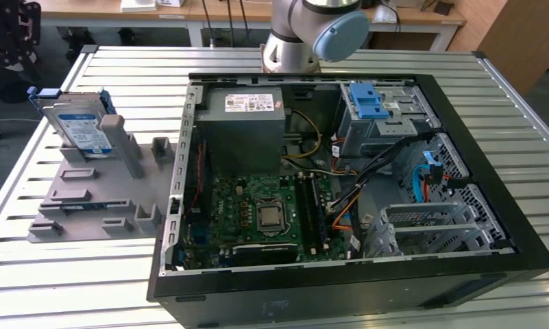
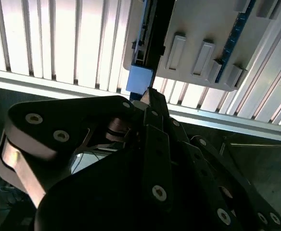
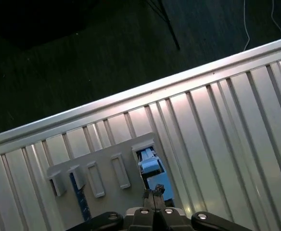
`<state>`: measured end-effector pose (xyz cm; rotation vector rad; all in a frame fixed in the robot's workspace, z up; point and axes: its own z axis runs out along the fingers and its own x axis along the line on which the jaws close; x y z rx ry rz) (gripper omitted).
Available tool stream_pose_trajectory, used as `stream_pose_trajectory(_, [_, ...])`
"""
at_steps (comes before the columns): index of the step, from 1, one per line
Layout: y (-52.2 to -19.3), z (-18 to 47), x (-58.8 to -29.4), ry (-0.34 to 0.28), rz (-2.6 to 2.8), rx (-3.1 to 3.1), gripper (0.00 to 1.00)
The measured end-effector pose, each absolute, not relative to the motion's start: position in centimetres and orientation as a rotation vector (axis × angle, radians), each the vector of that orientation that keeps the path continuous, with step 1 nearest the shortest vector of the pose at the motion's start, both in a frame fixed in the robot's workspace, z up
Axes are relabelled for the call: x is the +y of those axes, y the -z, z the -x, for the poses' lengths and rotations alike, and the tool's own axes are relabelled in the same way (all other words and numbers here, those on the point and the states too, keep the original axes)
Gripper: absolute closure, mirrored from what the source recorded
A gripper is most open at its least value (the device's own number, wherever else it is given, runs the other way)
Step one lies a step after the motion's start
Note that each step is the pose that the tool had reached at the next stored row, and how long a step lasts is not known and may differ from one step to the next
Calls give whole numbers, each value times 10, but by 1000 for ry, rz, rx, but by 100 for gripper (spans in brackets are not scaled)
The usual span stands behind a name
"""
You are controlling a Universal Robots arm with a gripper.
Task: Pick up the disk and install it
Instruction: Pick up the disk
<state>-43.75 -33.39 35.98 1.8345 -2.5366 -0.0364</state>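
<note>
Up by the grey holder (image 1: 96,202), the gripper (image 3: 155,193) hangs near the disk (image 1: 82,130), claw together and empty. Pick-up is not yet done; I think grabbing needs the claw apart.

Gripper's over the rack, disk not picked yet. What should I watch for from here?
1. The disk stands on edge in a slot of the grey holder. The gripper looks shut close above it, so descending like this may strike or tip it.
2. The holder sits near the table edge, so a knocked disk might fall off.
3. Loose cables cross the open case and may snag the disk.
</note>
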Motion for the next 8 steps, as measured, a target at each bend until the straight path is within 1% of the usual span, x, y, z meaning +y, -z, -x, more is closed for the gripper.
stream_pose_trajectory(8, [-359, 437, -334, 35, -2013, -2395, 89])
